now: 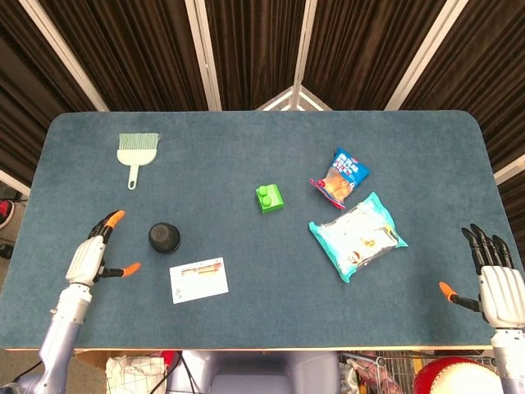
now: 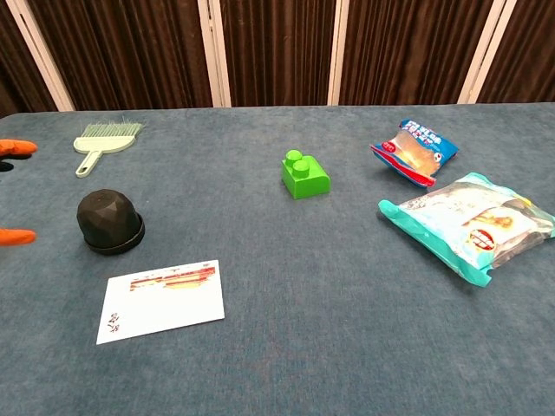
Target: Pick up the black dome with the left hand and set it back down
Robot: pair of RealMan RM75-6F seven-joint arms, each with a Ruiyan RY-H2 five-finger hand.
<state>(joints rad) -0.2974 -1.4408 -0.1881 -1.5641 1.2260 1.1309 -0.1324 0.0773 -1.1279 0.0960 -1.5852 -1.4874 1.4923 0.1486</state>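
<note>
The black dome (image 1: 165, 237) (image 2: 109, 222) sits upright on the blue table at the left, just above a white card. My left hand (image 1: 93, 255) hovers to the left of it, a short gap away, fingers spread and holding nothing. In the chest view only its orange fingertips (image 2: 16, 236) show at the left edge. Off the table's right front corner my right hand (image 1: 496, 283) stays with its fingers apart, empty.
A white card (image 1: 198, 279) lies just in front of the dome. A pale green hand brush (image 1: 135, 152) is at the back left, a green block (image 1: 269, 198) in the middle, and two snack bags (image 1: 356, 235) at the right.
</note>
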